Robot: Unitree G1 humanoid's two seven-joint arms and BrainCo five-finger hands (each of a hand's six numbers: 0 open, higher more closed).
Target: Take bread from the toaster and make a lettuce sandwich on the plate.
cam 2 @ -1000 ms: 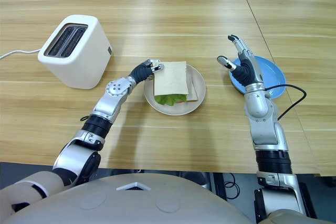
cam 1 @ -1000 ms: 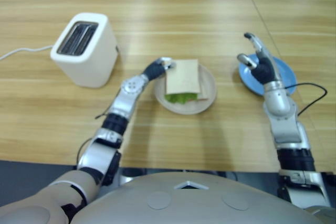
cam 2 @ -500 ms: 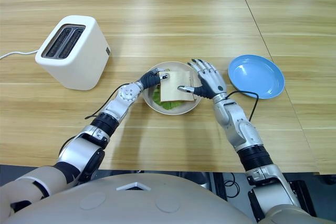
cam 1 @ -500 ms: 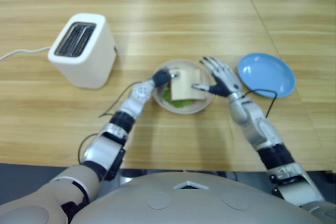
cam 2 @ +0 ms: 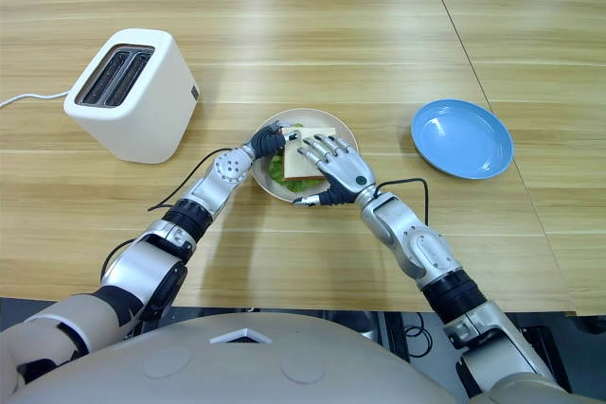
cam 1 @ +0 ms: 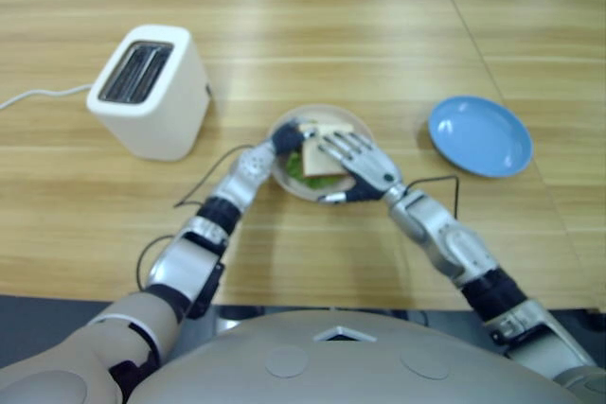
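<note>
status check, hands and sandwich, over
Left hand pinching top slice at its corner. Right hand open, flat on that slice, over the plate. Lettuce showing underneath. Nothing in the way.

**Off-task items on the table**

A wooden table with a pale, lengthwise grain is seen across both eye views. It is crossed by a thin dark seam, which runs from the far edge towards the near right. A round blue plate is set upright on the right part of the table, just over this seam. A white cord is laid on the wood at the left edge, well apart from the blue plate.
</note>
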